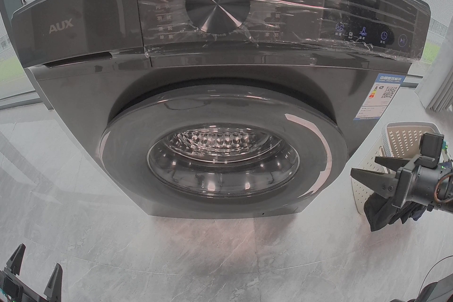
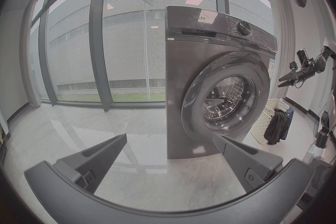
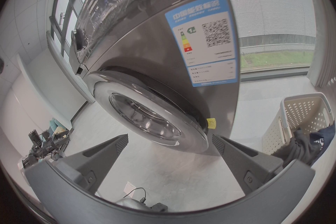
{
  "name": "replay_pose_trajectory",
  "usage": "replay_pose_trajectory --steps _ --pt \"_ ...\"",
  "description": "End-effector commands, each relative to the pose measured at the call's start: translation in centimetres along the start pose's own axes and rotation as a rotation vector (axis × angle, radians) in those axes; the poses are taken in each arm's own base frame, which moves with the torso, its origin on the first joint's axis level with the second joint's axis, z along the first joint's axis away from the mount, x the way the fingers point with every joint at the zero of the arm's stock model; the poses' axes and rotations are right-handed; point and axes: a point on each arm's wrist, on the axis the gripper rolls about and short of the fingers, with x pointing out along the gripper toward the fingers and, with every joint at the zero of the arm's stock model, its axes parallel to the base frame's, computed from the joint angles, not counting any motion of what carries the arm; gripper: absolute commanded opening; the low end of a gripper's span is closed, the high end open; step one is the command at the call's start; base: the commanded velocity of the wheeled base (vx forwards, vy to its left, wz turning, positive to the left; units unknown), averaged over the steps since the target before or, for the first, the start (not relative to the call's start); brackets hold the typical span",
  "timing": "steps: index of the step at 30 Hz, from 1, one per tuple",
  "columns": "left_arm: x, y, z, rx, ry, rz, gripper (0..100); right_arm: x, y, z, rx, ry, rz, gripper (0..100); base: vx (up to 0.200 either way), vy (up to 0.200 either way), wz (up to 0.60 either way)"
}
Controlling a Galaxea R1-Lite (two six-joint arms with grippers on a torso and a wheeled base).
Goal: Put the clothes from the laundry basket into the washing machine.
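1. The grey front-loading washing machine stands on the pale tiled floor, its round glass door shut. By the look of it, the door must be opened before any loading.
2. The white perforated laundry basket sits on the floor just beside the machine, on the robot's right.
3. Dark clothes hang over the basket's near rim and spill down its outer wall. They look soft, limp and light, likely to sag and trail when lifted. The bunched fold at the rim seems the best hold; a loose hem would probably slip free.
4. The right gripper hangs above the draped clothes with its jaws spread wide and nothing between them.
5. The left gripper sits low on the robot's left, well apart from the basket, also wide open and holding nothing.
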Motion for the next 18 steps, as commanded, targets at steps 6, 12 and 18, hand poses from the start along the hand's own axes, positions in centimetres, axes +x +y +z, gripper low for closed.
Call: replay_pose_trajectory --steps 6,12,18 --pt "0.0 0.0 -0.5 -0.001 0.000 0.000 100 5.2 0.2 0.1 -0.017 0.010 -0.031 100 0.000 0.000 0.00" --pt "0.0 0.0 -0.5 -0.001 0.000 0.000 100 6.4 0.1 0.3 -0.037 0.013 -0.031 100 0.000 0.000 0.00" --pt "0.0 0.0 -0.5 -0.001 -0.002 0.000 100 7.4 0.3 0.7 -0.040 0.013 -0.024 100 0.000 0.000 0.00"
